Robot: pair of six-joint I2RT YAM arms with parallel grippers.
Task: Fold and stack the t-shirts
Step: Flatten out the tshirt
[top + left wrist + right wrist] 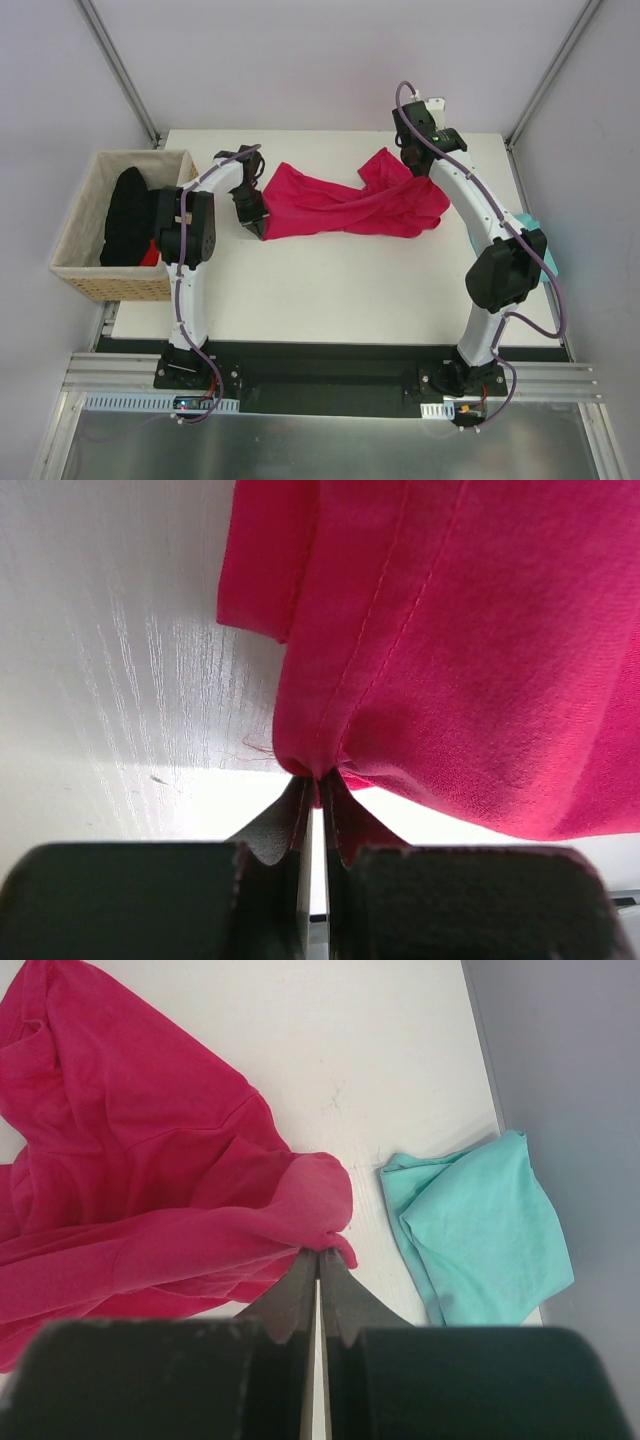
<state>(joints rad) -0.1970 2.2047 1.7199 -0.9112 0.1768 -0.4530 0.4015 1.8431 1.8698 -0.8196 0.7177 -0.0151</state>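
My left arm [188,300] and right arm [470,195] are white tubes with bulky black joints [505,270], purple cables [548,325] looping along them, black bases [187,368] at the near edge, and dark tapered fingers [280,830].

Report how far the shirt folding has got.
Done: the teal shirt looks folded, lying at the right edge of the table. In hand: the pink shirt is crumpled and twisted, with the left gripper shut on one end and the right gripper shut on the other. Left: fold the pink shirt and stack the two. The basket holds dark cloth; whether that is more work I cannot tell.
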